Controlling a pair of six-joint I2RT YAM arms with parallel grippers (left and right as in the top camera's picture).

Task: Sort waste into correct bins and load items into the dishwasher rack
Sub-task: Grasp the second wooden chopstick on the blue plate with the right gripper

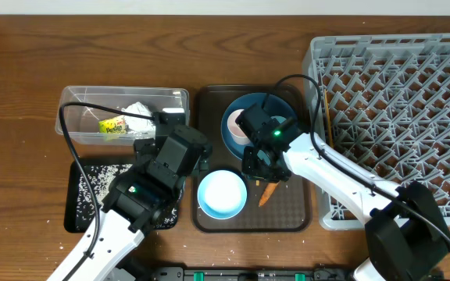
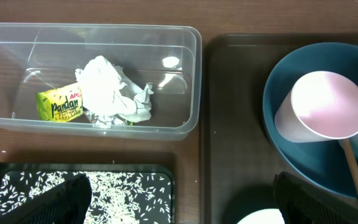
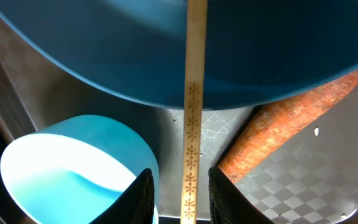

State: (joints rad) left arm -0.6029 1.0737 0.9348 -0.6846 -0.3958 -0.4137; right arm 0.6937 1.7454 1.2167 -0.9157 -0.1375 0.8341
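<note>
Straddling the patterned wooden chopstick [image 3: 195, 93], your right end effector [image 3: 181, 186] stood slightly open, not clamped. Your left end effector [image 2: 182, 196] gaped wide, empty.

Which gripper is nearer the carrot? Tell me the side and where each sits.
Right. The right gripper straddles a chopstick just beside the carrot; the left gripper is farther away, near the clear tub.

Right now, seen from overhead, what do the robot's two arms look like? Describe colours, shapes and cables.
The left arm and right arm are white tubular links between boxy black joint housings. Each carries a small green light and a thin black cable looping alongside. The fingers are black.
</note>
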